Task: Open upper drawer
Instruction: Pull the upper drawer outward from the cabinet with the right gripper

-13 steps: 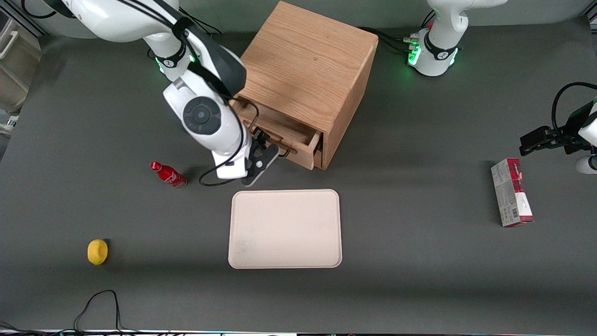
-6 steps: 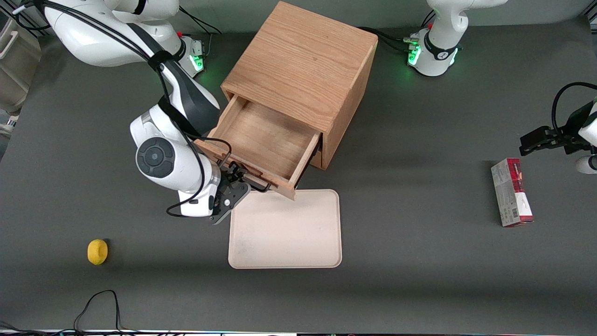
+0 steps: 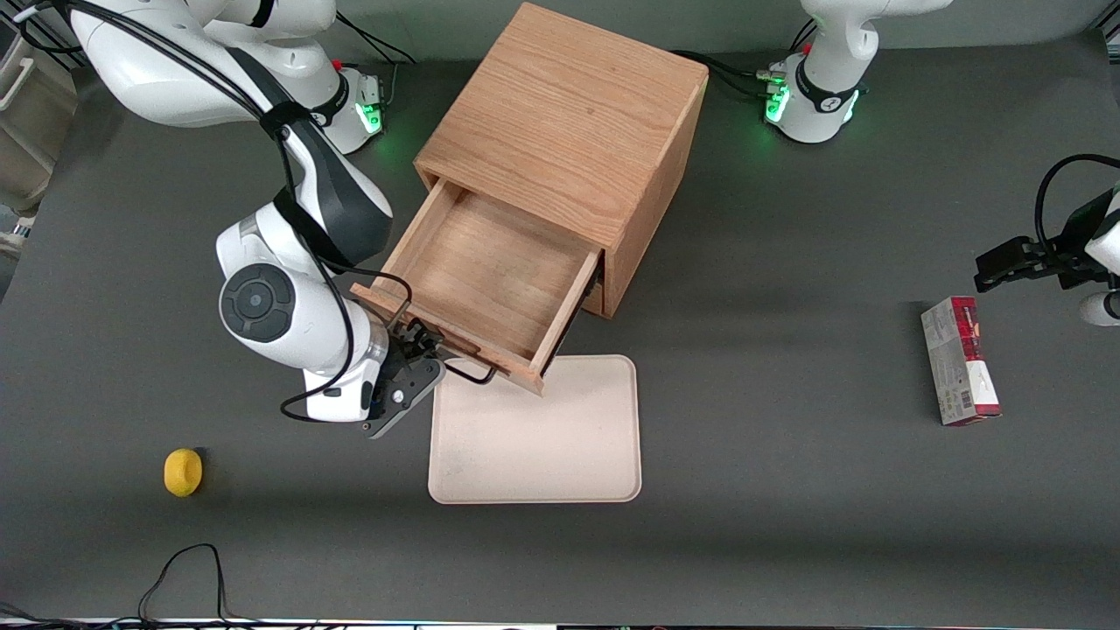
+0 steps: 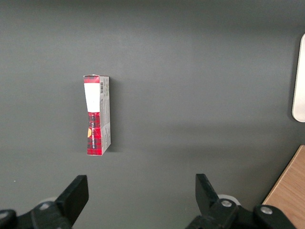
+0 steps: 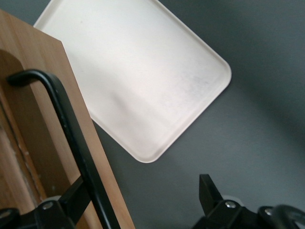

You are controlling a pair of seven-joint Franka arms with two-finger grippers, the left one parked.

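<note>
The oak cabinet [image 3: 569,114] stands at the middle back of the table. Its upper drawer [image 3: 477,271] is pulled far out toward the front camera, and its light-wood inside is bare. Its thin black bar handle [image 3: 468,374] sits on the drawer front, over the edge of the tray. My gripper [image 3: 418,346] is at the drawer front's corner toward the working arm's end. In the right wrist view the gripper [image 5: 141,185] is open, its fingers [image 5: 71,198] wide apart. The handle [image 5: 62,109] runs close by one finger, ungripped. The lower drawer is hidden under the upper one.
A cream tray [image 3: 534,437] lies flat just nearer the front camera than the drawer; it also shows in the right wrist view [image 5: 143,81]. A yellow round thing [image 3: 183,472] lies toward the working arm's end. A red and white box [image 3: 960,372] lies toward the parked arm's end.
The upper drawer went from nearly shut to far out. My gripper moved with its front toward the front camera. The red bottle seen a second ago is now hidden by my arm.
</note>
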